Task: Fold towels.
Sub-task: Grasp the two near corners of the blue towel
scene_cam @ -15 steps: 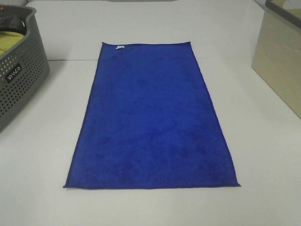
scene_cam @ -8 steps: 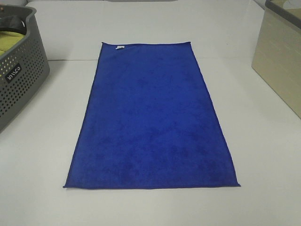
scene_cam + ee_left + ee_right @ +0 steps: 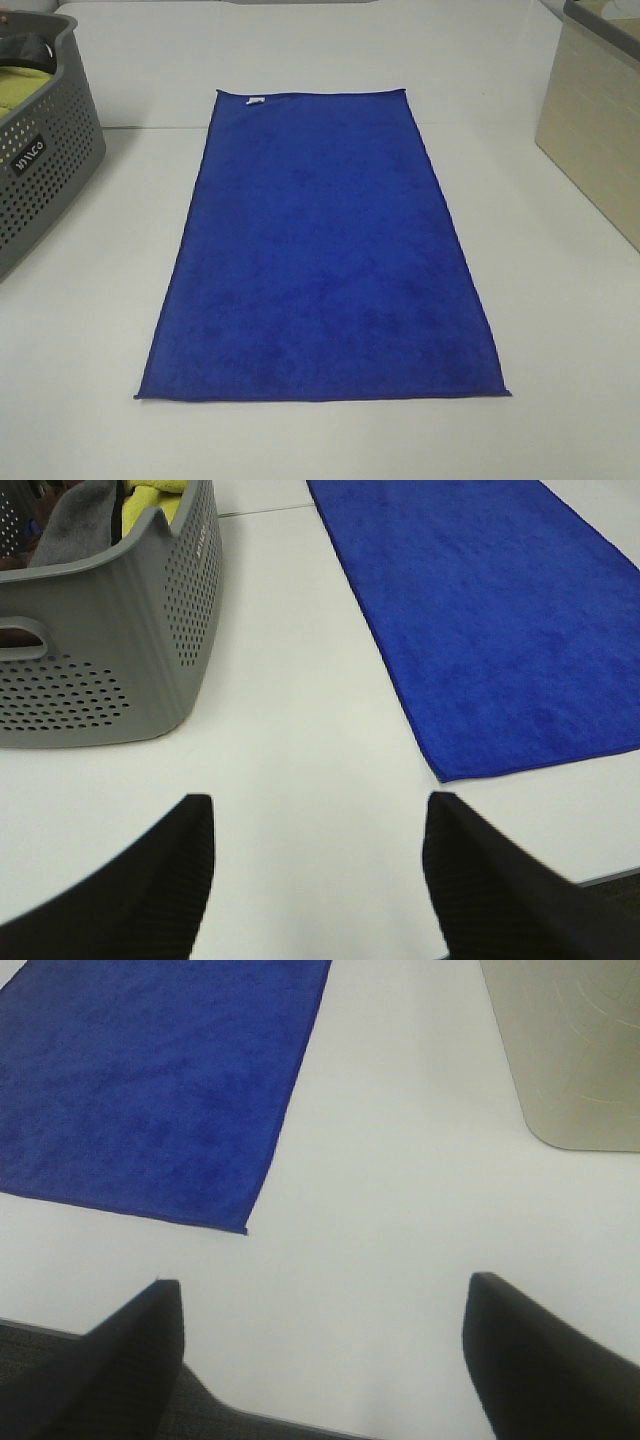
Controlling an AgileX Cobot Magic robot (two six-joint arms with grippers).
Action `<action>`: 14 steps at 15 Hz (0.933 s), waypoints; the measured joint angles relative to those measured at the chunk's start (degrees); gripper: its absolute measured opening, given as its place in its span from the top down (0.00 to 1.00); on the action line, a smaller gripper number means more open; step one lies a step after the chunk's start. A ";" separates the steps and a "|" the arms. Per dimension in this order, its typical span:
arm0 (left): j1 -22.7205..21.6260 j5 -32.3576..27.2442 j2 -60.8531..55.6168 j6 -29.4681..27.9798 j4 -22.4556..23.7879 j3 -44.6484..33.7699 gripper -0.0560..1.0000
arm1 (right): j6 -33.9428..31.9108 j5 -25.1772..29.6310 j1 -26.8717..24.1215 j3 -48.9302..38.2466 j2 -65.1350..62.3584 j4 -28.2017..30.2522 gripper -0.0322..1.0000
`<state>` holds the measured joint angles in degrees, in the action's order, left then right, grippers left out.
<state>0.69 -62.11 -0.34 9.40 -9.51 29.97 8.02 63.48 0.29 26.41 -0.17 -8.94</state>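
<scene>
No change since a second ago | towel (image 3: 325, 250) flat, unfolded, on middle of surface (image 3: 560, 300) | left claw (image 3: 318, 810), right claw (image 3: 322, 1285) apart, empty, short of near corners | step: pre-grasp | next: likely pinch near corners, lift toward far edge

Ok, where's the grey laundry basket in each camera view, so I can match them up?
Exterior high: the grey basket sits at the left edge, cut off by the frame.
Left wrist: the grey basket stands apart from the blue towel, along its long edge.
Right wrist: not in it.
Shared landmark: the blue towel, in all three.
</scene>
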 joint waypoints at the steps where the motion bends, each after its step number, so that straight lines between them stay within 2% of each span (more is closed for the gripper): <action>1: 0.00 0.00 0.00 0.00 0.00 0.00 0.39 | 0.00 0.00 0.00 0.00 0.00 0.00 0.24; 14: 0.00 0.00 0.00 0.00 0.00 -0.06 0.39 | 0.00 0.00 0.00 -0.06 0.00 -0.52 0.24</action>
<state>0.69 -62.11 -0.34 9.40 -9.51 29.91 8.02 63.48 0.29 26.36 -0.17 -9.45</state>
